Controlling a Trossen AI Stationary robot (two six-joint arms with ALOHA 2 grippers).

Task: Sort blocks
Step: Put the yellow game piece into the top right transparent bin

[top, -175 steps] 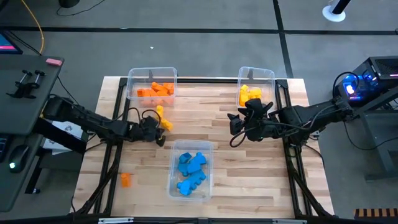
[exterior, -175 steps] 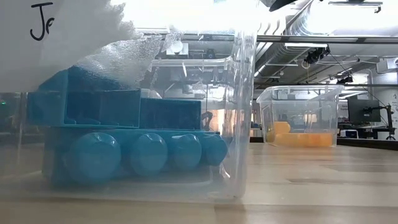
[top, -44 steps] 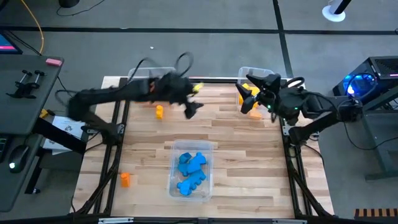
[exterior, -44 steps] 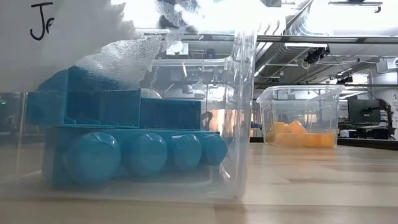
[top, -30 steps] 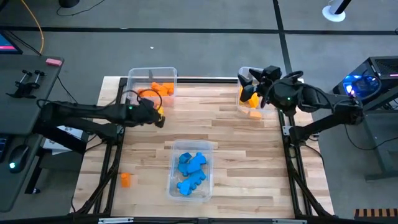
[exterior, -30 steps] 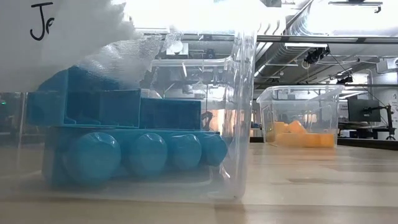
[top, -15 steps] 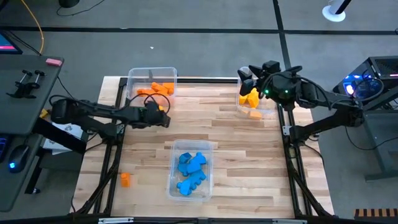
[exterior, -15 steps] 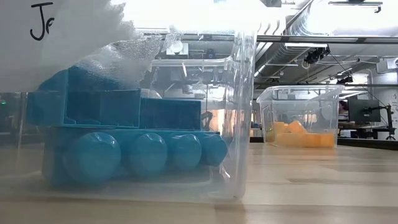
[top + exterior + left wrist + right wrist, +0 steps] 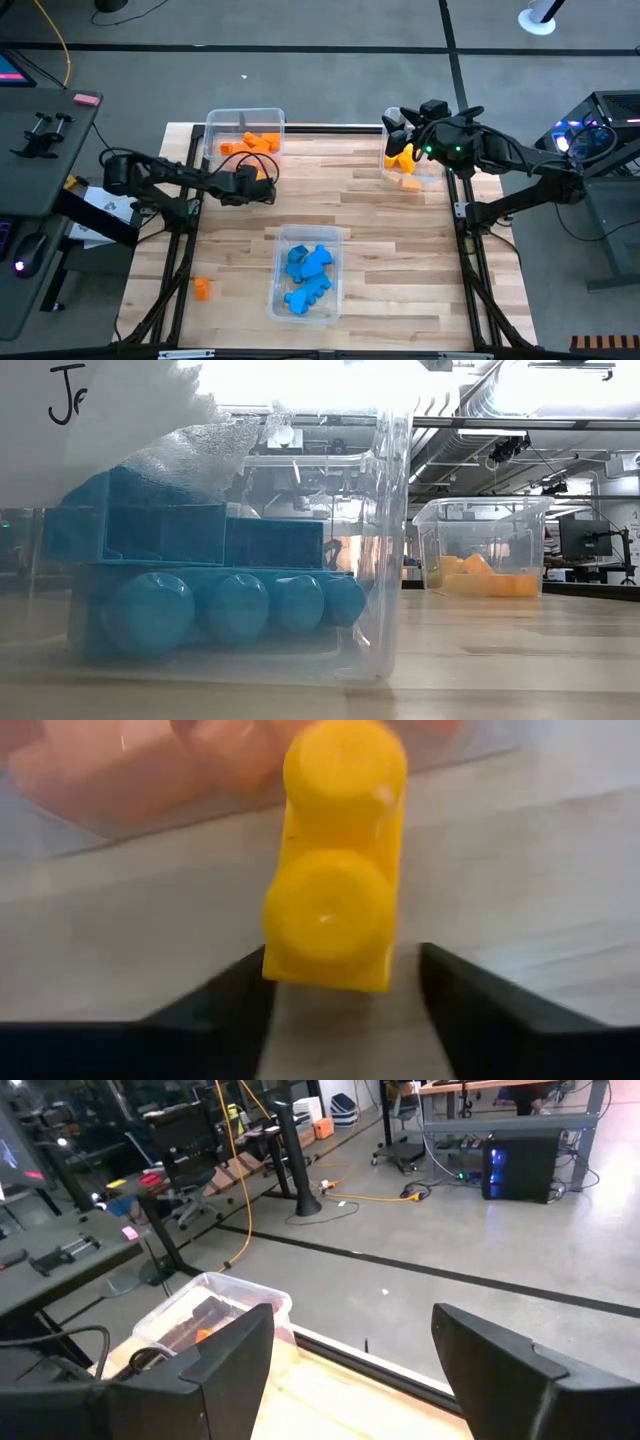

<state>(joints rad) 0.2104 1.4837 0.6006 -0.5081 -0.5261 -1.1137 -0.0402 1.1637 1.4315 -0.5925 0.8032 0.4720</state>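
Your left fingers (image 9: 340, 1010) stand spread around a two-stud yellow block (image 9: 335, 900) lying on the desk (image 9: 350, 210) beside the orange bin (image 9: 243, 135), while your right fingers (image 9: 345, 1370) hang open over the yellow bin (image 9: 412, 150).

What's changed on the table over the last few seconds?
The left hand swung to the far edge, then came back to a yellow block beside the orange bin. The right hand rose over the yellow bin, where an orange piece appeared. The blue bin and loose orange block stayed put.
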